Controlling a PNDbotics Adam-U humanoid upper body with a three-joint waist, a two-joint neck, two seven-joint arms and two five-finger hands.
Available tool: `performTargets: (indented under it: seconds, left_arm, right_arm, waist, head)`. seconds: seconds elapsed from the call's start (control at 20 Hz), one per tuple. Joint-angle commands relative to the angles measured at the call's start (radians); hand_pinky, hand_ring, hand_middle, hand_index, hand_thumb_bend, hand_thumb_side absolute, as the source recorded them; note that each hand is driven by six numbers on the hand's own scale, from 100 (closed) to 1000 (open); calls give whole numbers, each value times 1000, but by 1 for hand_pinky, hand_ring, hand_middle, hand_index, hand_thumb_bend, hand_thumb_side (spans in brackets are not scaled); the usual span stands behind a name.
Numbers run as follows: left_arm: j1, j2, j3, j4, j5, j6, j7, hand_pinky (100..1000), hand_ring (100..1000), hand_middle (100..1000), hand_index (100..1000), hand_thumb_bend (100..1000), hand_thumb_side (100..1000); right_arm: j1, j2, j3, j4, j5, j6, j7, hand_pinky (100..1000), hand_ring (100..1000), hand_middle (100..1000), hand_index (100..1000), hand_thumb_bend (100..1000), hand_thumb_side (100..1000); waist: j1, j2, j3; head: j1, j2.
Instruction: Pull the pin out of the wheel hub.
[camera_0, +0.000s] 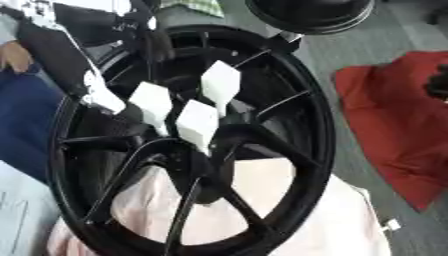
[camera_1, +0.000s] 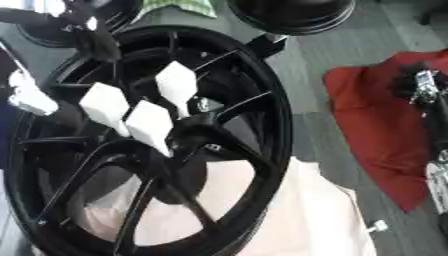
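We judge the pull barely begun: our left hand (camera_0: 188, 107), fingers straight, reaches over the wheel's rim, pin unseen.

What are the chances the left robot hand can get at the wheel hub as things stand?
Probably yes: the left robot hand hangs off to the side of the wheel hub, coming in from the upper left, and nothing seems to lie between them.

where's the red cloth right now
The red cloth lies on the grey floor at the right side of both eye views, just right of the black wheel's rim and apart from it.
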Motion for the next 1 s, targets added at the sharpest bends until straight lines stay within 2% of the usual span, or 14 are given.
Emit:
performTargets:
  seconds: [0.05,0.35,1.0]
  left_arm:
    - [-18,3,4,23,-20,-7,-8,767,761,703,807,601,300]
    - [-13,-18,-2,78,-41,-27,-16,764,762,706,804,590,274]
    - [-1,-34,-31,121,-39,-51,-26,752,736,648,775,537,216]
  right_arm:
    - [-10,-14,-2,-17,-5,-1,1,750,669,602,717,100,779]
    - [-9,-10,-6,-20,-6,-3,-3,750,669,601,716,100,779]
    - [-13,-4,-10,-21,-14,-5,-17,749,670,598,715,100,778]
  waist:
    - [-4,-14,-4]
    - [-5,-7,-12]
    - [-6,-6,-18]
  head:
    - [10,-9]
    - [23,-11]
    - [37,-16]
